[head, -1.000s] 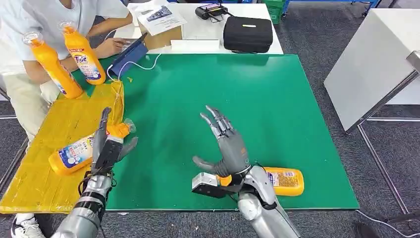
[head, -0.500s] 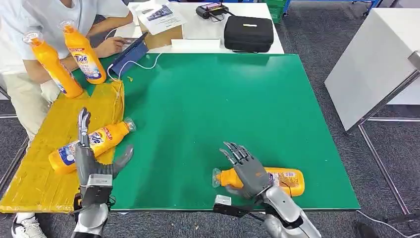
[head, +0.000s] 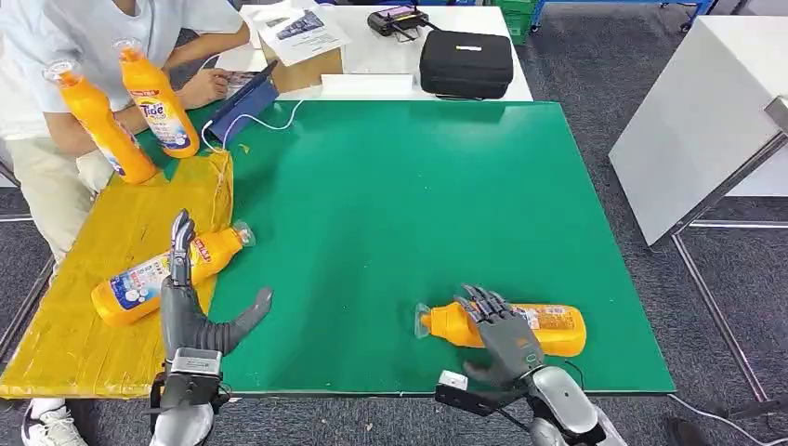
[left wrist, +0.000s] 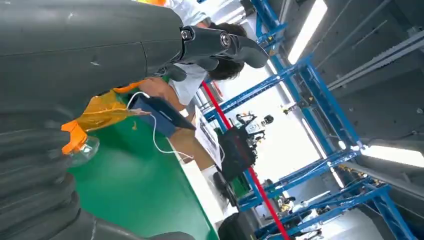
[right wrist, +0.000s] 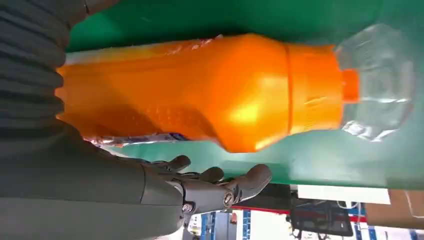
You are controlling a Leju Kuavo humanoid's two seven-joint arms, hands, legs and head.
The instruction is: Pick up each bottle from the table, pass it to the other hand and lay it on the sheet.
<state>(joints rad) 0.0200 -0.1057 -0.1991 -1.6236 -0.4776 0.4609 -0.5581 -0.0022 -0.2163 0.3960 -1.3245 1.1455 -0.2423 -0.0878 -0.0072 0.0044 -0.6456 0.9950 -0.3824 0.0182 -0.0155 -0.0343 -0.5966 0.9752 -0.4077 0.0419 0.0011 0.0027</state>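
An orange bottle with a clear cap lies on its side on the green table, near the front edge. My right hand lies over its middle, fingers stretched across the top and thumb below, not wrapped around. In the right wrist view the bottle rests against the palm while the fingers stay extended beside it. Another orange bottle lies on the yellow sheet at the left. My left hand stands open just in front of it, fingers up, thumb out, holding nothing. Its cap appears in the left wrist view.
Two upright orange bottles stand at the sheet's far end beside a seated person. A tablet with a white cable, a cardboard box and a black case sit at the back. A white table stands to the right.
My right hand came down from mid-air onto the bottle at the front edge, which shifted slightly right. My left hand rose and moved away from the bottle on the sheet, still open.
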